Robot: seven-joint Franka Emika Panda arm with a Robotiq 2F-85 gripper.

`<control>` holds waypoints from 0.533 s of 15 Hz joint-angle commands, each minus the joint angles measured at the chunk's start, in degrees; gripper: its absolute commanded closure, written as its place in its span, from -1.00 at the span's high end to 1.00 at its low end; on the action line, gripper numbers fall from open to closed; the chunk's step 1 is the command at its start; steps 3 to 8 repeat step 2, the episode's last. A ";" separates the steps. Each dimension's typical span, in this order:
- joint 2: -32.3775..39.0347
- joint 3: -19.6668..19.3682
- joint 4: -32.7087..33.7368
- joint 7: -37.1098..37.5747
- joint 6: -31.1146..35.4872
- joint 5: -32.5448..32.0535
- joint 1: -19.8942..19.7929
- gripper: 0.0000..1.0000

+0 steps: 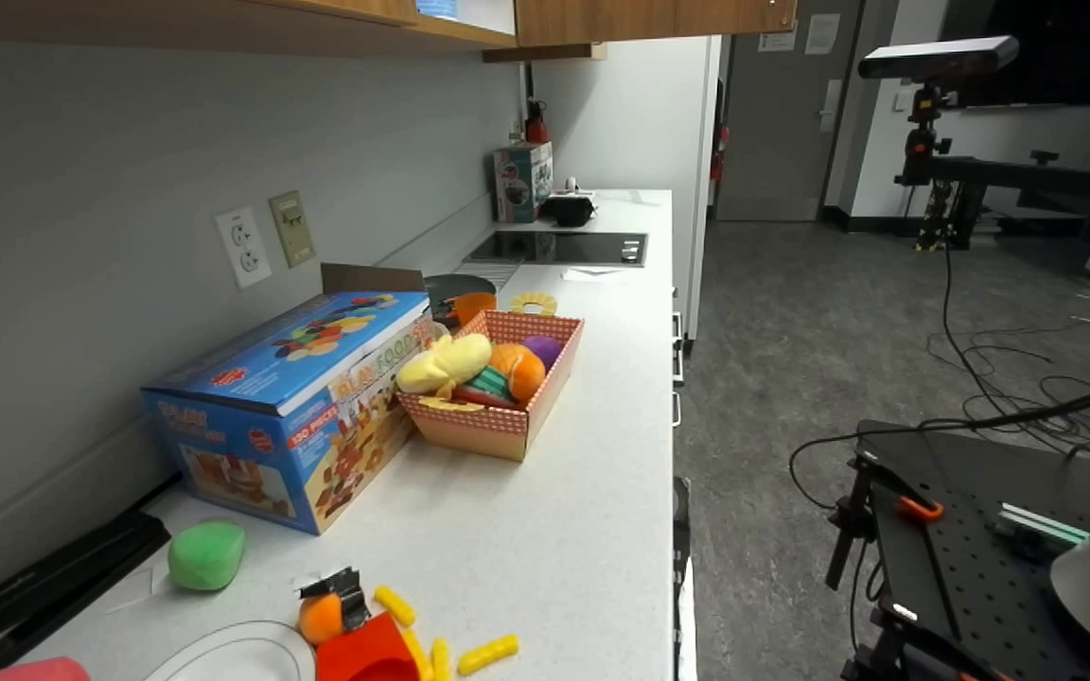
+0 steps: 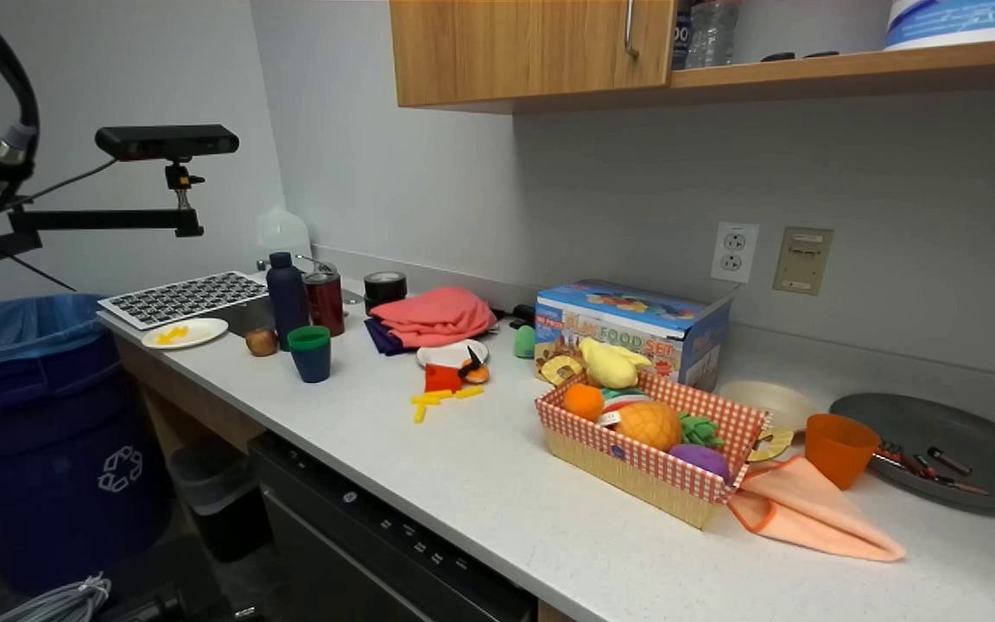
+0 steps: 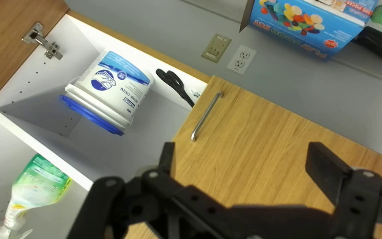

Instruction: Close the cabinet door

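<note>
My gripper (image 3: 242, 154) faces a wall cabinet (image 3: 151, 129), jaws wide apart and empty. The cabinet door (image 3: 12, 39) stands open, upper left in the wrist view. Below, a white countertop (image 2: 463, 458) holds a gingham-lined basket (image 2: 627, 477); gray floor (image 1: 772, 331) lies alongside.

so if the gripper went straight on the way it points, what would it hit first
Probably the shut cabinet door with the metal handle: in the wrist view it lies straight ahead of the open gripper, though how far off is unclear.
</note>
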 commanded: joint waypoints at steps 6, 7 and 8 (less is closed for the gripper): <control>0.14 -0.02 0.23 0.09 -0.21 -0.11 0.12 1.00; 0.14 -0.02 0.23 0.09 -0.21 -0.11 0.12 1.00; 0.14 -0.02 0.23 0.09 -0.21 -0.11 0.12 1.00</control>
